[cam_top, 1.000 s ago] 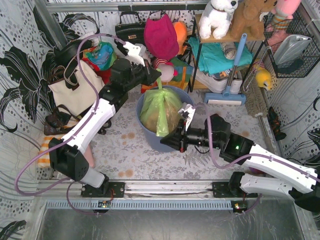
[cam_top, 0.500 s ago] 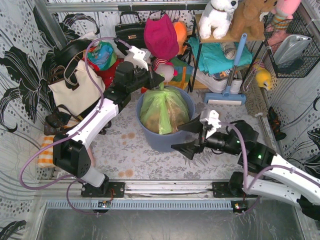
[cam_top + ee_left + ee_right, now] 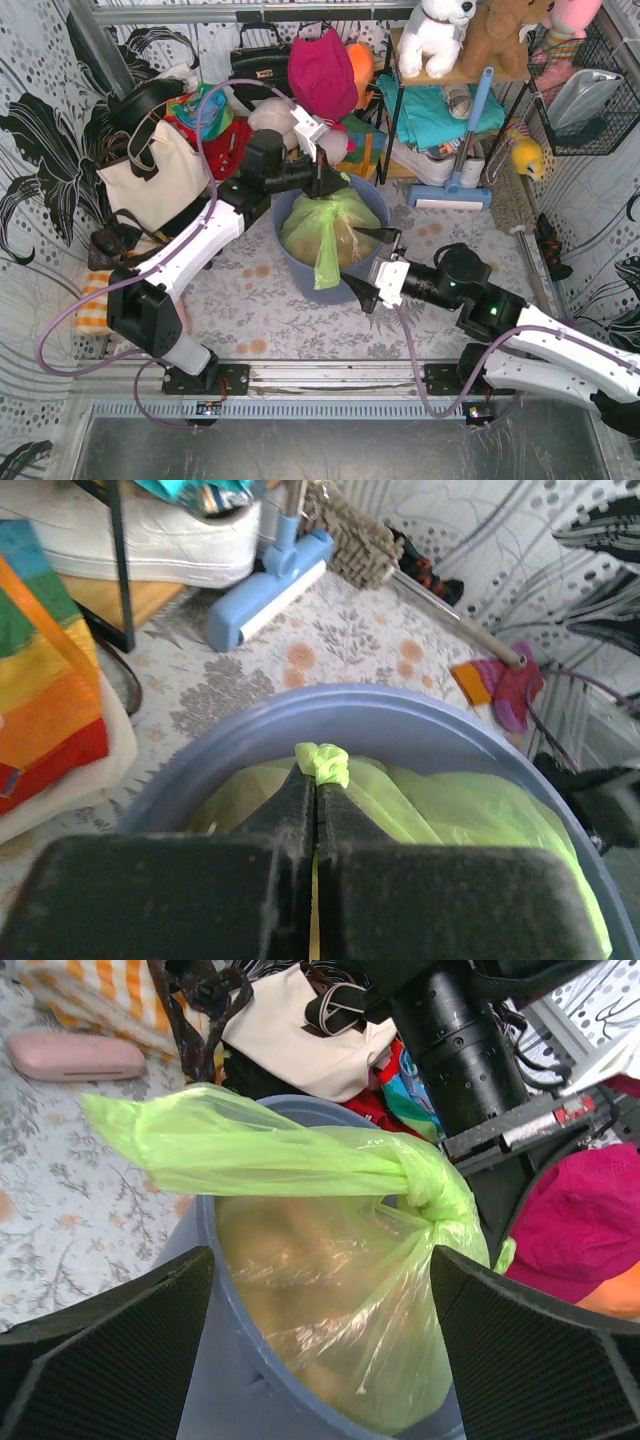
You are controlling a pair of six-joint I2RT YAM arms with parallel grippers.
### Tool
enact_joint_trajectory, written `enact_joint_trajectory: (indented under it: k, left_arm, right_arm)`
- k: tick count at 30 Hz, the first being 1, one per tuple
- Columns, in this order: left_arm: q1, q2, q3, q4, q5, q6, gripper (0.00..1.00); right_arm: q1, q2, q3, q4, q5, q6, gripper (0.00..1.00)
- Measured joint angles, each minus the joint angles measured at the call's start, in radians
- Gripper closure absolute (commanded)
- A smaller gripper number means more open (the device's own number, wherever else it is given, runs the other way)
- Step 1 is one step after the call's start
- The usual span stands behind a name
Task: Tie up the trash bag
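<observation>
The trash bag [image 3: 335,222], light green with tan paper showing through, sits inside the round blue-grey bin [image 3: 292,262]. Its neck is pulled into a knot [image 3: 425,1175], and one long loose tail [image 3: 200,1130] drapes over the bin's front rim. My left gripper [image 3: 328,178] hovers over the bin's far rim. It is shut on the other bunched end of the bag [image 3: 322,763]. My right gripper [image 3: 375,265] stands wide open just right of the bin, jaws facing the bag [image 3: 330,1290], with nothing between them.
A cream tote bag [image 3: 150,175] stands left of the bin. Handbags and a magenta bag [image 3: 322,70] crowd the back. A shelf with stuffed toys and a blue floor sweeper [image 3: 460,170] stand behind right. A pink case [image 3: 75,1055] lies on the floor.
My right gripper opened and moved slightly right and toward the bin's back. The tail now hangs over the front rim. My left gripper shifted right, still shut on the bag's end.
</observation>
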Motion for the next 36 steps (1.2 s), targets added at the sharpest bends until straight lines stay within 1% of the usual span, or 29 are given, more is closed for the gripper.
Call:
enact_joint_trajectory:
  k: [4,7,9,13,15,16,17,18,19,20,21,24,29,33,36]
  left_arm:
    - [-0.025,-0.003,0.002,-0.042,0.018,0.037,1.00]
    - [-0.026,-0.013,0.002,-0.061,0.025,0.047,1.00]
    - [-0.026,-0.019,0.002,-0.066,0.029,0.051,1.00]
    - [-0.025,-0.024,0.002,-0.070,0.036,0.056,1.00]
    - [-0.026,-0.024,0.002,-0.075,0.037,0.057,1.00]
    - [-0.026,-0.024,0.002,-0.076,0.037,0.058,1.00]
    - [-0.026,-0.024,0.002,-0.076,0.037,0.058,1.00]
    - [-0.026,-0.024,0.002,-0.076,0.037,0.058,1.00]
    - [-0.026,-0.024,0.002,-0.075,0.037,0.058,1.00]
    - [-0.026,-0.024,0.002,-0.075,0.037,0.058,1.00]
    - [-0.026,-0.024,0.002,-0.075,0.037,0.059,1.00]
    - [-0.026,-0.024,0.002,-0.075,0.036,0.061,1.00]
    - [-0.026,-0.022,0.007,-0.078,0.000,0.064,1.00]
    - [-0.027,0.003,0.092,-0.106,-0.077,0.080,1.00]
    - [-0.032,0.013,0.170,-0.105,-0.156,0.085,1.00]
  right_arm:
    - [0.000,0.052,-0.019,0.072,-0.014,-0.076,0.14]
    - [0.000,0.089,-0.028,0.159,-0.036,-0.105,0.16]
    - [0.000,0.118,-0.032,0.220,-0.050,-0.112,0.22]
    - [0.000,0.174,-0.032,0.320,-0.077,-0.124,0.43]
    - [0.000,0.195,-0.032,0.351,-0.092,-0.133,0.50]
    - [0.000,0.205,-0.032,0.362,-0.101,-0.133,0.56]
    - [0.000,0.213,-0.032,0.370,-0.110,-0.134,0.69]
    - [0.000,0.220,-0.032,0.375,-0.117,-0.135,0.75]
    - [0.000,0.226,-0.032,0.378,-0.123,-0.136,0.89]
    - [0.000,0.229,-0.032,0.378,-0.128,-0.135,0.99]
    - [0.000,0.231,-0.030,0.375,-0.133,-0.134,1.00]
    - [0.000,0.232,-0.012,0.349,-0.140,-0.124,1.00]
    - [0.000,0.224,0.048,0.260,-0.169,-0.027,1.00]
    - [0.000,0.225,0.155,0.131,-0.179,0.097,1.00]
    - [0.000,0.239,0.291,0.011,-0.175,0.210,1.00]
